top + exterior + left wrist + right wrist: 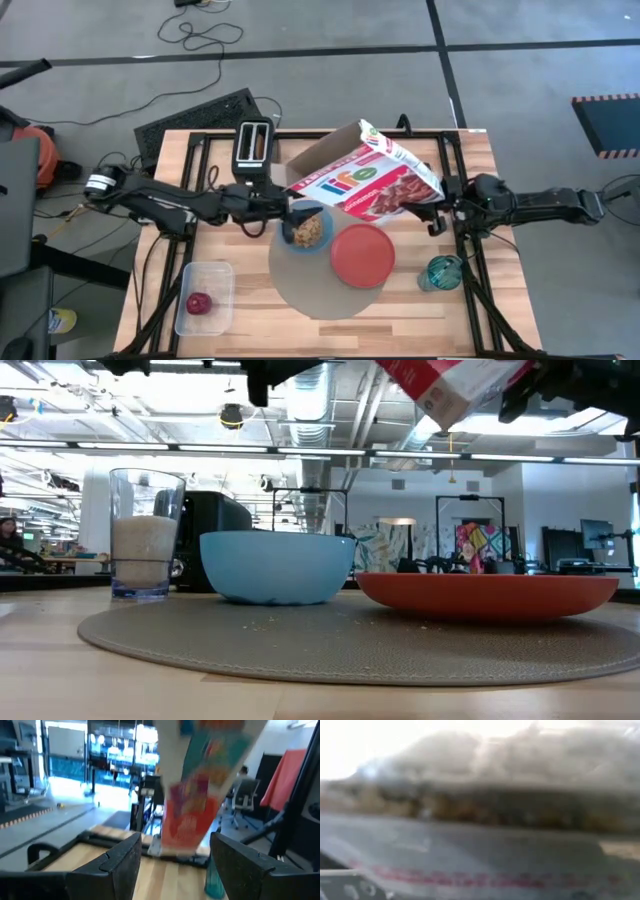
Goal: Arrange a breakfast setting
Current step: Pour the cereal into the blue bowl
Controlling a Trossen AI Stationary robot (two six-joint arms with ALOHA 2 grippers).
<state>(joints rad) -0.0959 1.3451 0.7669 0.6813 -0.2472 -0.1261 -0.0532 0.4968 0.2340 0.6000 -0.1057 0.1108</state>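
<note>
On the round grey-beige mat (pixel 312 290) stand a light-blue bowl (pixel 308 228) with cereal in it and a red-orange plate (pixel 362 255). The teal glass (pixel 441 272) stands to the right of the mat. Above the bowl and plate hangs a tilted red-and-white cereal box (pixel 365 178), with my right gripper (pixel 443 195) shut on it. My left gripper (pixel 287 209) stands open just left of the bowl and holds nothing; in its wrist view the fingers (pixel 120 865) are apart and the box (pixel 200 795) hangs ahead. The low view shows the bowl (pixel 278 565) and plate on the mat (pixel 330 645). My right gripper holds the cereal box by its right end (pixel 428 190), coming at it roughly level from the table's right. The box hangs clear of the table, tilted, its left end over the bowl. The wrist view is filled by the blurred box, so the finger placement does not show.
A black-and-silver toaster (pixel 253 148) stands at the far left of the table. A clear plastic tub (pixel 205 298) with a red apple (pixel 199 303) sits near the front left. Bare wood lies at the front right, past the glass.
</note>
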